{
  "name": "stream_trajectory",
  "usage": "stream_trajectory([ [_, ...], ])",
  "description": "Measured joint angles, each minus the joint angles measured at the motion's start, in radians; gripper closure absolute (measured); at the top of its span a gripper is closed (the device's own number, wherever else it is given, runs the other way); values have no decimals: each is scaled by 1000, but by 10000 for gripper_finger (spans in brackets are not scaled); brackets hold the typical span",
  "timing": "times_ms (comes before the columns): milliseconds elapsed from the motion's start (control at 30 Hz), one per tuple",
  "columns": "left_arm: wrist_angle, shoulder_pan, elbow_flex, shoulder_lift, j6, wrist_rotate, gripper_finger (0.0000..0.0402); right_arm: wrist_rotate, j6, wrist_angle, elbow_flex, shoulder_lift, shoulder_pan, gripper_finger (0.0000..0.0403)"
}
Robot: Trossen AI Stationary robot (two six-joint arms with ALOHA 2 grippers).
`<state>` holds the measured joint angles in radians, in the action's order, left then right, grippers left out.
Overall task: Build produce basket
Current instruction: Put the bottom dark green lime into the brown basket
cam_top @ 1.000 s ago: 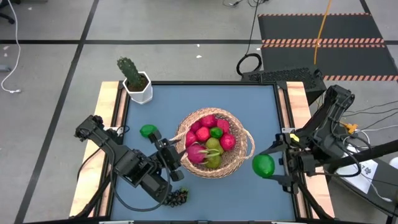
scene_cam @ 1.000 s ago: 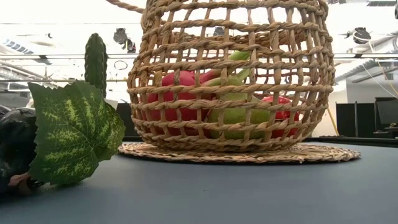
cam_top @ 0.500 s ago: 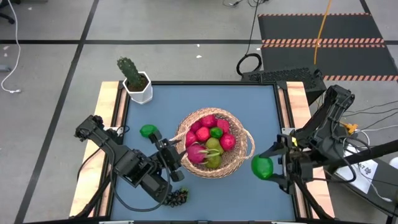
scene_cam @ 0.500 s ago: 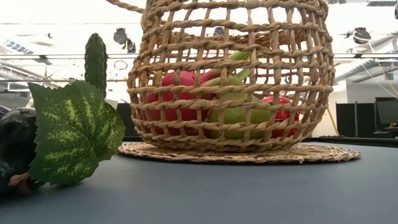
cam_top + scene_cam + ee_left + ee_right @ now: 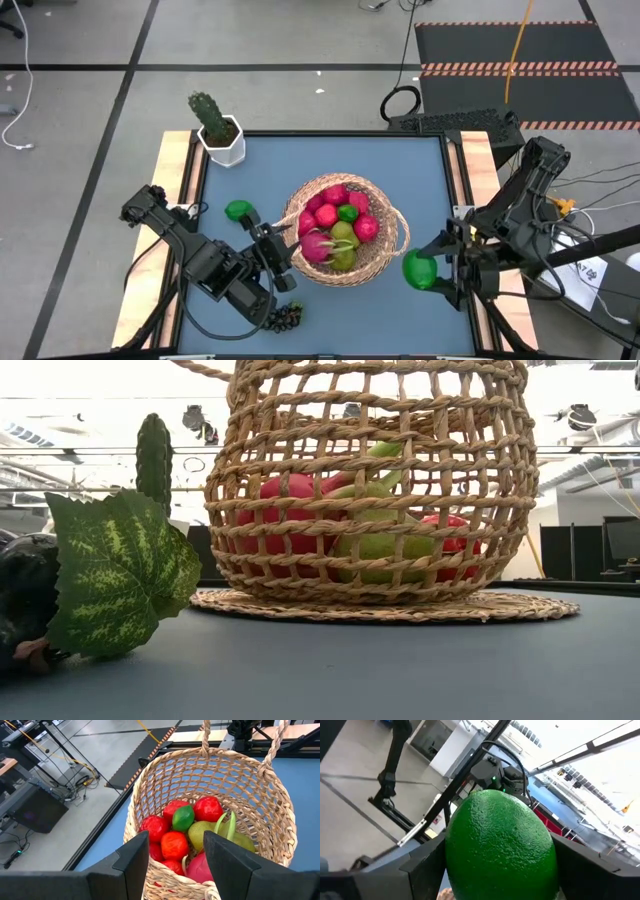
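The tan woven basket [image 5: 385, 250] stands upright on its flat base [image 5: 380, 607] at mid-table. It holds red apples, a pink dragon fruit, a pear and a lime [image 5: 183, 817]. My left gripper [image 5: 286, 252] is at the basket's left side and reaches over its rim [image 5: 175, 882]. My right gripper [image 5: 432, 268] hangs just right of the basket, shut on a green lime [image 5: 420, 272]. Another lime [image 5: 238, 210] lies on the table to the left of the basket. A dark grape bunch [image 5: 285, 318] with a green leaf [image 5: 120, 575] lies near the front edge. My left gripper has the basket's left rim [image 5: 172, 870], by the handle loop [image 5: 211, 893], between its two fingers [image 5: 137, 862]. It comes from the table's left, slanting down. The picture's lower edge cuts off the contact itself. The basket stays on its base. My right gripper pinches the lime [image 5: 500, 845] between its two fingers [image 5: 422, 867], one on each side of it. It comes about level from the table's right. The lime hangs clear of the table, beside the basket's right handle.
A cactus in a white pot [image 5: 217, 128] stands at the table's far left corner. Wooden strips [image 5: 178, 190] run along the table's left and right edges. Bare blue tabletop [image 5: 330, 160] lies behind the basket.
My right gripper has rolled about its own pointing line with the lime in its hold. The lime has shifted slightly toward the basket and stays clear of the table.
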<state>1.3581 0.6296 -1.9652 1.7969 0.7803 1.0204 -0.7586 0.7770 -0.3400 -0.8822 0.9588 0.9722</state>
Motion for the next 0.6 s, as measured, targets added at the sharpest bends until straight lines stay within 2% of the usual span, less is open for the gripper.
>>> stream_trajectory([
  [600, 0, 0, 0, 0, 0, 0, 213, 3, 315, 38, 0, 73, 0, 94],
])
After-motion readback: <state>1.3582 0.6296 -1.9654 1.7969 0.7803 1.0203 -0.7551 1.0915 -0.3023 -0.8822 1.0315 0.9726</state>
